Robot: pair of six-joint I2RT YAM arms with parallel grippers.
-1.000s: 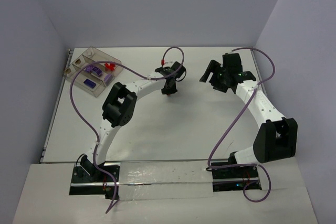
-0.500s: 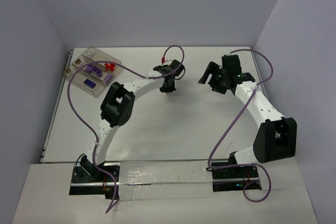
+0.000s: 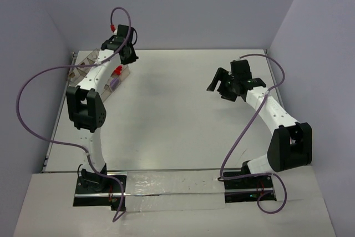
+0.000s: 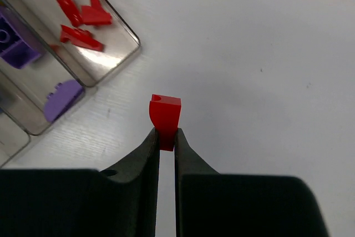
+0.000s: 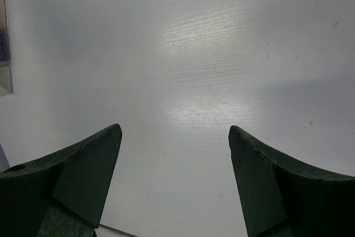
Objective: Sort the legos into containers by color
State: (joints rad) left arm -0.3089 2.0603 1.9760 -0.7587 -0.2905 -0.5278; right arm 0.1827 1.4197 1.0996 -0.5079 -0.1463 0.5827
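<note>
My left gripper (image 4: 166, 134) is shut on a small red lego (image 4: 165, 115), whose upper part sticks out past the fingertips. It hangs over bare table just right of the clear tray of containers (image 4: 131, 39). One compartment holds several red pieces (image 4: 81, 20); the neighbouring ones hold purple bricks (image 4: 18, 47). From above, the left gripper (image 3: 130, 56) is at the tray's (image 3: 79, 65) far right corner, near its red pieces (image 3: 117, 70). My right gripper (image 3: 217, 84) stands open over the table's right side, nothing between its fingers (image 5: 94, 159).
The left arm lies across much of the tray in the top view. A purple cable (image 3: 39, 81) loops out to its left. White walls close the table at the back and both sides. A sliver of the tray (image 5: 3, 54) shows at the right wrist view's left edge.
The left arm has swung from the table's middle to the far left, up to the tray, its jaws closing on the red lego. The right arm shifted only slightly.
</note>
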